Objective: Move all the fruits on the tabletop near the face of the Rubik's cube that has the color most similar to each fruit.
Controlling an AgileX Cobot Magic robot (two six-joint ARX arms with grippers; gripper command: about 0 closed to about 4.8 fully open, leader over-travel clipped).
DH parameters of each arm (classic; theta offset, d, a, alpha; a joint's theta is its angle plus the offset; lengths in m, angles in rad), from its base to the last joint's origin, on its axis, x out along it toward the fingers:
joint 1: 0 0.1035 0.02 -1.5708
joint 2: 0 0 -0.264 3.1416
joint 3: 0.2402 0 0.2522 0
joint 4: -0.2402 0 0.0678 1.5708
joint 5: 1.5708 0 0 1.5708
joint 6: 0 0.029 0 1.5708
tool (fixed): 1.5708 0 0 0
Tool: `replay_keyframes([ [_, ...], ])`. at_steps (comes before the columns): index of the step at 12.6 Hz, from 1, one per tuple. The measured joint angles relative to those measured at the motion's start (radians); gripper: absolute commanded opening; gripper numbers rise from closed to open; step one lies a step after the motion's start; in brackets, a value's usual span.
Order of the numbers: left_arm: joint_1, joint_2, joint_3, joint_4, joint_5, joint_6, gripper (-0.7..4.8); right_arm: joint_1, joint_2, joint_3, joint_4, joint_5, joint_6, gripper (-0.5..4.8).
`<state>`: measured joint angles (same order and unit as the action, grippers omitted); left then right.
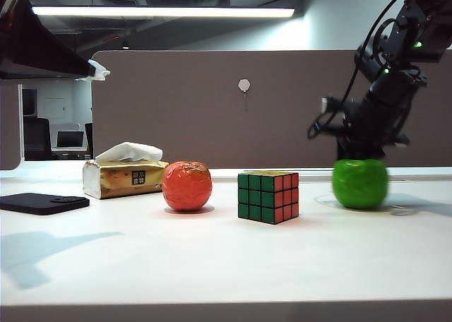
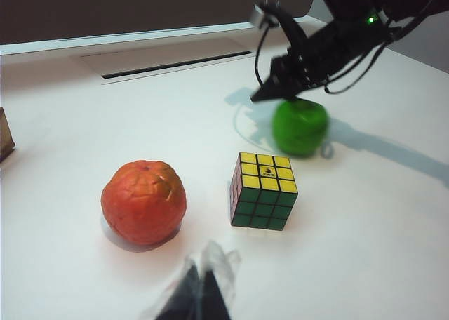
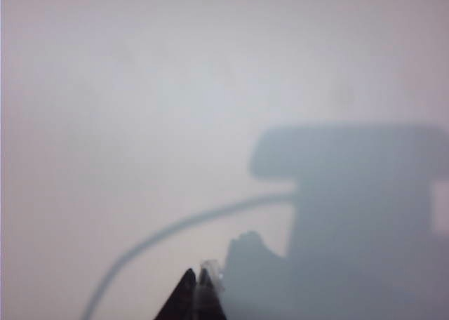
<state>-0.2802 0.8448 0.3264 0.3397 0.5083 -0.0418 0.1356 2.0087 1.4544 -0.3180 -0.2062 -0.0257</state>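
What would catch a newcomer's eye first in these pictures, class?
Probably the bright green apple on the right of the white tabletop, with the right gripper close beside it; the gripper is shut on nothing. Next, the Rubik's cube in the middle, green and red faces showing, and the orange-red fruit to its left. The left gripper hovers in front of these, apparently shut.

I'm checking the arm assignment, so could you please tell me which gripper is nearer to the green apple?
The right gripper: it is close beside the green apple. The left gripper hangs well away, on the near side of the orange fruit and cube.
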Motion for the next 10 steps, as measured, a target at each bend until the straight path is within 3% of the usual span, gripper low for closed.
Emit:
replay_keyframes([
  [2, 0.0, 0.0, 0.0, 0.0, 0.0, 0.0, -0.05, 0.0, 0.013, -0.013, -0.09, -0.016, 0.0, 0.0],
  [5, 0.0, 0.0, 0.0, 0.0, 0.0, 0.0, -0.05, 0.0, -0.013, -0.01, -0.047, -0.013, 0.0, 0.0],
  [6, 0.0, 0.0, 0.0, 0.0, 0.0, 0.0, -0.05, 0.0, -0.016, -0.01, -0.074, 0.0, -0.001, 0.0],
  [7, 0.0, 0.001, 0.0, 0.0, 0.0, 0.0, -0.05, -0.025, -0.089, -0.01, -0.187, 0.099, -0.024, 0.0],
  [10, 0.0, 0.001, 0.0, 0.0, 0.0, 0.0, -0.05, -0.041, -0.125, -0.008, -0.22, 0.108, -0.024, 0.0],
])
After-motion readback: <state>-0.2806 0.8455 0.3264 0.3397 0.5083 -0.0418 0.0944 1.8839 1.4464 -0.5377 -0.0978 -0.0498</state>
